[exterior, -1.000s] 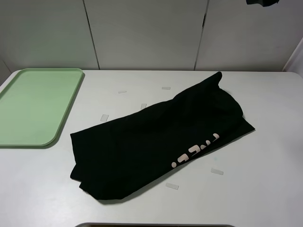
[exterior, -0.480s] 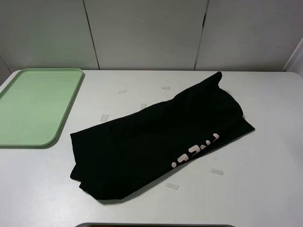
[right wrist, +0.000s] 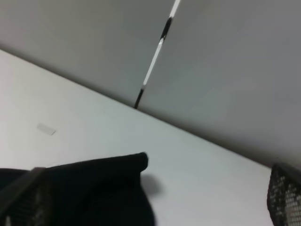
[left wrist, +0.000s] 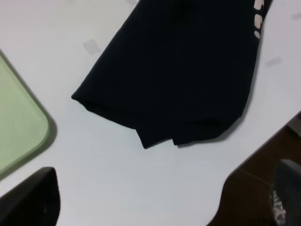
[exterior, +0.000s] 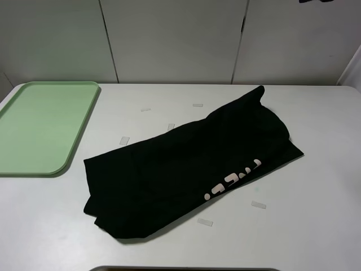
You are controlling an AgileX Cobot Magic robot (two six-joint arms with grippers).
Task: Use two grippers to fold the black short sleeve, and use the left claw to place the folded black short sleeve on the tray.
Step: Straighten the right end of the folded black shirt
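Note:
The black short sleeve (exterior: 192,164) lies folded in a long slanted band across the middle of the white table, with pale lettering (exterior: 234,179) near its front edge. The pale green tray (exterior: 39,127) sits at the far left, with nothing on it. My left gripper (left wrist: 157,197) hangs open high above the shirt's (left wrist: 178,70) lower left end, beside the tray corner (left wrist: 19,127). My right gripper (right wrist: 150,197) is open above the shirt's far right tip (right wrist: 94,193). Neither touches the cloth. Only a dark sliver of arm (exterior: 316,1) shows in the high view.
Several small clear tape strips (exterior: 124,140) (exterior: 205,222) lie on the table around the shirt. A panelled wall (exterior: 169,39) stands right behind the table. The table's front edge (left wrist: 263,150) runs close to the shirt's lower end.
The shirt and tray have not moved. The dark piece of arm at the top right edge of the high view slid out of sight, then a sliver came back.

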